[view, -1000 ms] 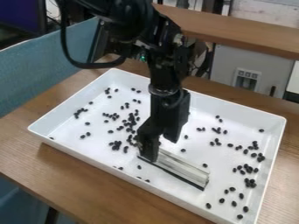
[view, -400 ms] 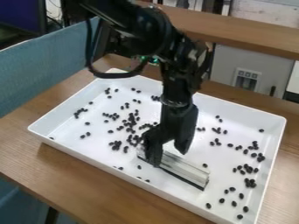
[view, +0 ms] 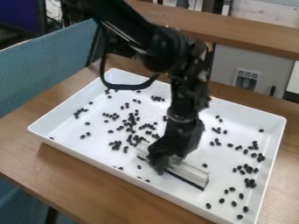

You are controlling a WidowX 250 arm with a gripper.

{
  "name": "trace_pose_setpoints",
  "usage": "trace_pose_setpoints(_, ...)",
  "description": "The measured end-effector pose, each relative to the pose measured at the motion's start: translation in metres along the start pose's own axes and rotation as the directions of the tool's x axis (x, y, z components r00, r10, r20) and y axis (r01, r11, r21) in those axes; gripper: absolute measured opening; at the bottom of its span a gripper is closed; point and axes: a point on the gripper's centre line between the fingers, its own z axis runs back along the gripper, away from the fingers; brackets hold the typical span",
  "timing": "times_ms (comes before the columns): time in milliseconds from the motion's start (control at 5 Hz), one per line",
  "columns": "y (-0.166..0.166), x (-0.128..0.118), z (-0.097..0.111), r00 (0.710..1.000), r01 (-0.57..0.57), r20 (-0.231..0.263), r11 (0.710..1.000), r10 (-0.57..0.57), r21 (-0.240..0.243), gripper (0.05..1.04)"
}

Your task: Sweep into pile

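Inside the shallow white plastic tray (view: 248, 113) were the black claw (view: 162, 162), open or closed I couldn't tell, and the long pale sweeping bar (view: 191, 172), likely light, stiff and best clasped mid-length for gathering the small black oval beans (view: 130, 124).

Beans (view: 117, 144) lie in the tray (view: 245, 111) on the table (view: 58, 168), left and right of the bar (view: 191, 172).
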Motion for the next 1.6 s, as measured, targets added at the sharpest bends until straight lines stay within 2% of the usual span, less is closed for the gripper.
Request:
trace_pose_setpoints(200,-0.002,0.003,-0.001,0.999,-0.052,0.009,0.998,0.051,0.029,0.427)
trace_pose_setpoints(400,-0.009,0.003,0.005,0.99,-0.133,0.053,0.991,0.132,0.028,0.404)
trace_pose_setpoints(600,-0.006,0.003,0.026,0.918,-0.396,0.057,0.917,0.393,0.055,0.404)
trace_pose_setpoints(800,0.012,0.022,0.049,0.788,-0.612,0.105,0.79,0.607,0.029,0.403)
trace_pose_setpoints(1000,0.024,0.041,0.048,0.606,-0.788,0.074,0.61,0.792,-0.085,0.404)
trace_pose_setpoints(1200,0.034,0.061,0.052,0.374,-0.89,0.158,0.401,0.914,-0.218,0.404)
trace_pose_setpoints(1400,0.044,0.061,0.042,0.11,-0.935,0.152,0.154,0.982,-0.319,0.404)
trace_pose_setpoints(1600,0.049,0.064,0.033,-0.149,-0.906,0.079,-0.104,0.986,-0.41,0.404)
